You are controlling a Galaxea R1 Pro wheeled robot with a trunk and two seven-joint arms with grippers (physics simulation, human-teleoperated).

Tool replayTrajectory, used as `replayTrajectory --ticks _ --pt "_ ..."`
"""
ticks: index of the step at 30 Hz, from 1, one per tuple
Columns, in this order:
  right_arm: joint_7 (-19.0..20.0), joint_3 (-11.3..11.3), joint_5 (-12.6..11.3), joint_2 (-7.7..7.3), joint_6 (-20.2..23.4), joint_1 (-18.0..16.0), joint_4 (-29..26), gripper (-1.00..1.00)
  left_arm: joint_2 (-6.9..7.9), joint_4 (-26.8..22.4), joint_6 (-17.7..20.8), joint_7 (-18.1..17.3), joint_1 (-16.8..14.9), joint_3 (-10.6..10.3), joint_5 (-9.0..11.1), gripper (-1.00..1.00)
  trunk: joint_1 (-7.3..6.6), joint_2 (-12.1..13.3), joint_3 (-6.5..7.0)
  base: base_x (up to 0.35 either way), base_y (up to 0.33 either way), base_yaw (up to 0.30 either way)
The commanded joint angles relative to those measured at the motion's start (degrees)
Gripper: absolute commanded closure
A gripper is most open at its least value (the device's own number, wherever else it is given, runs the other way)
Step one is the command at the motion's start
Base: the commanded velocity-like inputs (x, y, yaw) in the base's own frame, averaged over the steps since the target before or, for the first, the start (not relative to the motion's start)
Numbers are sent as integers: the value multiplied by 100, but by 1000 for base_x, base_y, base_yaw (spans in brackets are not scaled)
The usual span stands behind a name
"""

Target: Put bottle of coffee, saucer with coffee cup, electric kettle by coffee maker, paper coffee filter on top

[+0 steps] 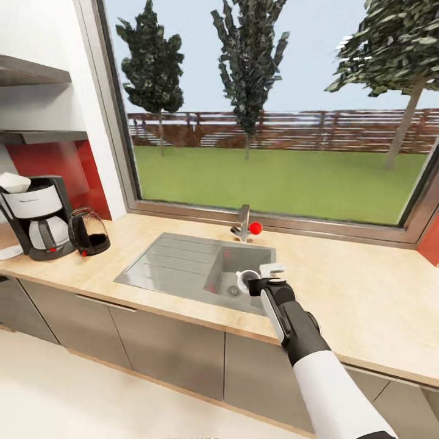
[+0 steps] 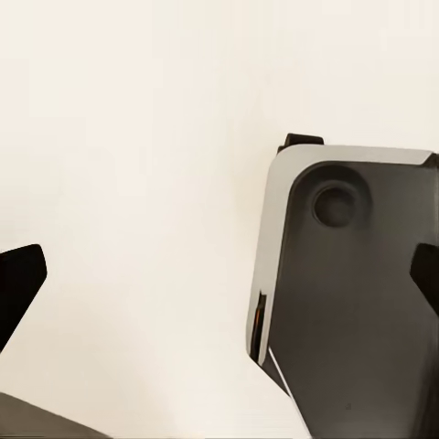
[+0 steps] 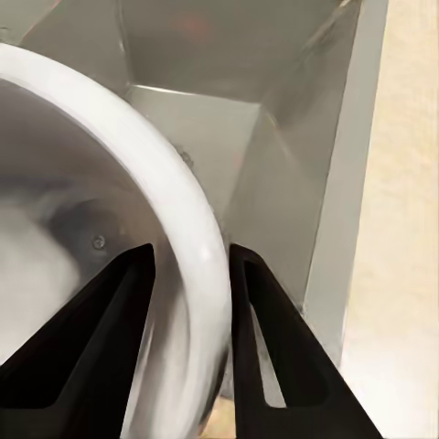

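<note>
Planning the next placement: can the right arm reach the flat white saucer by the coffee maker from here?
Probably not: the right claw, shut on the small white cup, hangs over the steel sink; the saucer lies at the counter's far left.

Saucer (image 1: 7, 251) cut off by frame edge beside coffee maker (image 1: 35, 217).

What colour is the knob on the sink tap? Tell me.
Red. The knob sits on the steel tap behind the sink, clearest in the head view.

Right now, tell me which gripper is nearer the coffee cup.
Right. The right gripper has its fingers clamped on the rim of the coffee cup, over the sink. The left gripper hangs open over pale floor, with no cup near it.
</note>
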Motion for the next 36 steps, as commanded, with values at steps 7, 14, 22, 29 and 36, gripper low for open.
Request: replayTrajectory --ticks 7,14,22,29,36 --pt "-17 7 12 0 33 -5 -7 100 -35 3 -17 -32 -6 42 2 -100 3 -13 -53 0 0 229" --pt "-17 5 12 0 33 -5 -20 100 -45 7 -17 -32 -6 42 2 -100 3 -13 -94 0 0 229" --pt "-25 -1 20 0 33 -5 -83 100 -79 2 -17 -32 -6 42 2 -100 3 -13 -138 0 0 232" --pt "-26 -16 21 0 33 -5 -315 100 -107 2 -17 -32 -6 42 2 -100 3 -13 -174 0 0 244" --pt "-26 -11 21 0 33 -5 -321 100 -115 1 -17 -32 -6 42 2 -100 3 -13 -209 0 0 241"
